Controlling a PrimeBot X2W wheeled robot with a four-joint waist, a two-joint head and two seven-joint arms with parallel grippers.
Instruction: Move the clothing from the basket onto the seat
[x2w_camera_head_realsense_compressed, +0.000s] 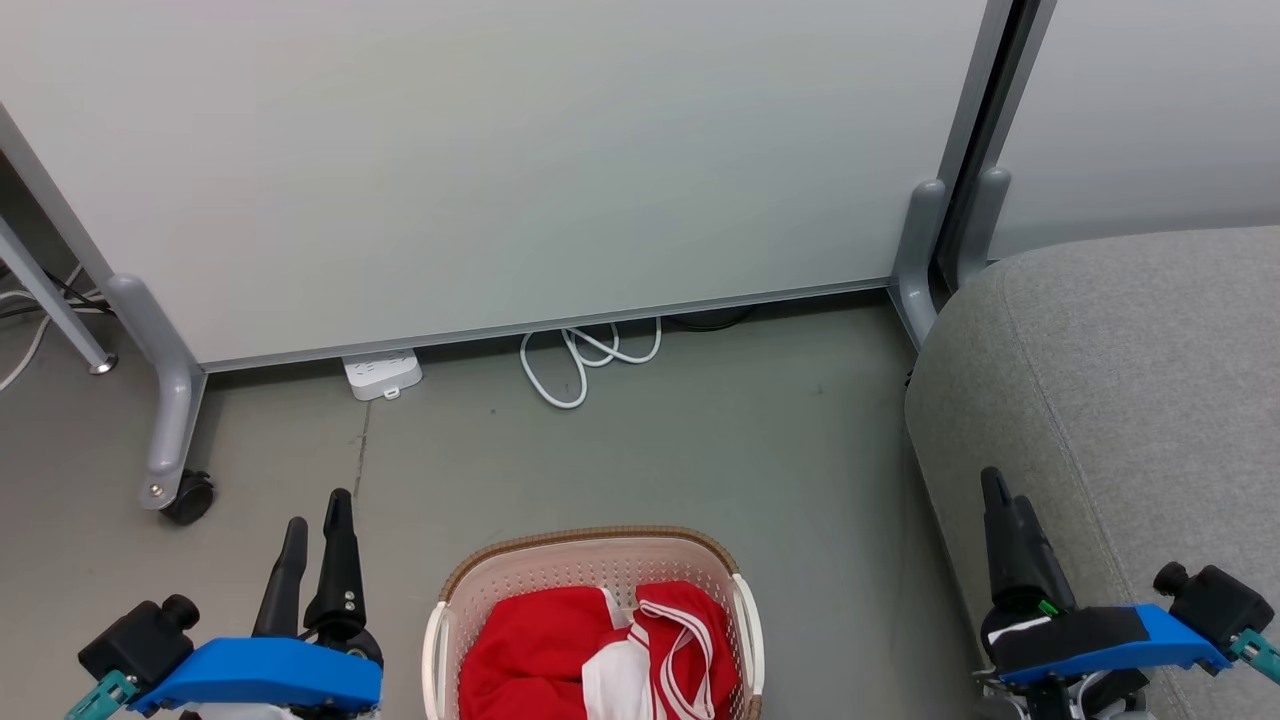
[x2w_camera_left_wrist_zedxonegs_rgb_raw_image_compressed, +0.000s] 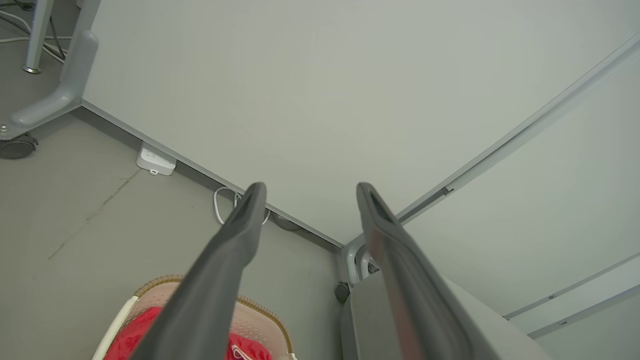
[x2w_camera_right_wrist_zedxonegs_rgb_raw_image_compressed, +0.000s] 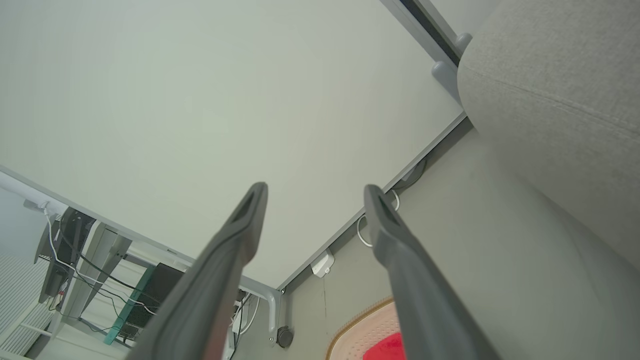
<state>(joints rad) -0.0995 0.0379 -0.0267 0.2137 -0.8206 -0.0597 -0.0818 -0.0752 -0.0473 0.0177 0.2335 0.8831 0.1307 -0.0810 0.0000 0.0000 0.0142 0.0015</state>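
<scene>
Currently the clothing (x2w_camera_head_realsense_compressed: 560, 650) is lying in the basket (x2w_camera_head_realsense_compressed: 600, 548) on the floor (x2w_camera_head_realsense_compressed: 820, 450), near the seat (x2w_camera_head_realsense_compressed: 1150, 400). Left gripper (x2w_camera_head_realsense_compressed: 318, 510) and right gripper (x2w_camera_right_wrist_zedxonegs_rgb_raw_image_compressed: 315, 189) are hovering released, empty. A power strip (x2w_camera_head_realsense_compressed: 381, 374) and cable (x2w_camera_head_realsense_compressed: 580, 365) are lying beneath the partition (x2w_camera_head_realsense_compressed: 500, 150).

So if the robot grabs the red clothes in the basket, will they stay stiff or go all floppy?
Probably floppy: the red clothing lies crumpled in the basket, so it should droop from one pinch. It looks thin, so likely light.

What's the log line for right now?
clothing: in basket | left gripper: open, empty | right gripper: open, empty | seat: right of basket
</scene>
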